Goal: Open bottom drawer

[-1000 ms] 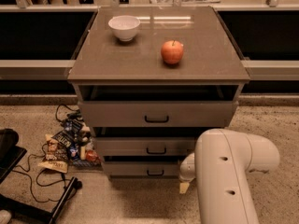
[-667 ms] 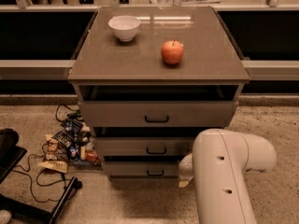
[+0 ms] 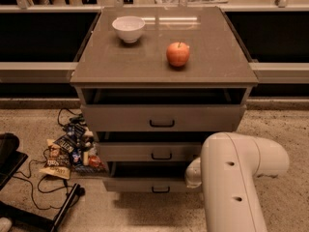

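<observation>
Mostly hidden behind the white arm point(image 3: 236, 178), the gripper point(image 3: 193, 173) sits low beneath the counter's point(image 3: 140, 66) front right corner, right beside the right end of the bottom drawer point(image 3: 135, 184). Whether it is spread or closed on anything I cannot tell. Compared with a second ago, that drawer's front now stands further out than the middle drawer point(image 3: 125, 152) above it, with a dark gap showing between the two. So the pull seems under way, though the drawer looks only partly open. Its black handle point(image 3: 160, 189) lies just left of the gripper, below the middle of the counter's front edge.
</observation>
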Available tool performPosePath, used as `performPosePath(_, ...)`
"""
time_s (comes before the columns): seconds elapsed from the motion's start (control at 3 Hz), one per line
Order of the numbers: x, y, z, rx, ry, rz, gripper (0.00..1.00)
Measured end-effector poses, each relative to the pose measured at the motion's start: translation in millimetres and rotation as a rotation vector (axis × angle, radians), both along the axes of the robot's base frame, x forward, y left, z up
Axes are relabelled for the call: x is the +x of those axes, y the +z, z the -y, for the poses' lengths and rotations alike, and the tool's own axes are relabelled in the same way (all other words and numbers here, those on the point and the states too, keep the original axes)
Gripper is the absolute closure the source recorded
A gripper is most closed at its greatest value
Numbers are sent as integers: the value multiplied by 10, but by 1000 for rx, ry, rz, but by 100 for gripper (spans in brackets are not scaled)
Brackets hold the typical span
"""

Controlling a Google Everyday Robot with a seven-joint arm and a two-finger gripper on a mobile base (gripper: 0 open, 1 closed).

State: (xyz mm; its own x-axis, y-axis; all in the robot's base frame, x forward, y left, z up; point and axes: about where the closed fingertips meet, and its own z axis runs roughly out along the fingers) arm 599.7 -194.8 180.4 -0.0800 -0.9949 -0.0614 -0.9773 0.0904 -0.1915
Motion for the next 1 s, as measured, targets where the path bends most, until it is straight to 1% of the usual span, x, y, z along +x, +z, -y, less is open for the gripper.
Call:
performPosePath(0.33,0,77,0,0,0,0,83)
performPosePath(1.0,-13,68,-3,0,0,-2,36)
